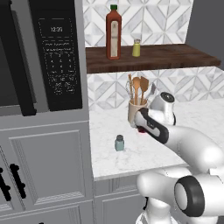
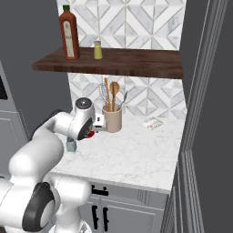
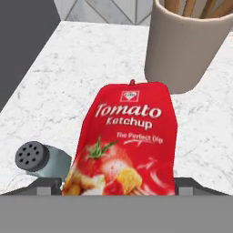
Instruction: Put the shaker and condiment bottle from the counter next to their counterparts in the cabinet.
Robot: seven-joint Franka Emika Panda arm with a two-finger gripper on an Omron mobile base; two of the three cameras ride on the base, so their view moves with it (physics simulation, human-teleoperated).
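1. Shaker (image 1: pixel 119 143): small, teal-grey, grey perforated cap, upright on the marble counter (image 1: pixel 131 153) near its front edge.
2. Ketchup packet (image 3: pixel 125 141): flat, bright red, printed "Tomato Ketchup", held in the gripper just above the counter, beside the shaker.
3. Wooden shelf (image 1: pixel 153 59): carries a tall red bottle (image 1: pixel 113 33) and a yellow-green shaker (image 1: pixel 136 48).

The gripper holds the condiment bottle (image 3: pixel 125 141) before the utensil crock (image 3: pixel 186 45), the shaker (image 1: pixel 119 143) on the counter beside it.

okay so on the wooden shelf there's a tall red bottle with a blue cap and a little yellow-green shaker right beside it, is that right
Not quite: the tall red bottle has a green cap, not blue, as the left base view shows. The rest holds: it stands on the wooden shelf with the yellow-green shaker beside it.
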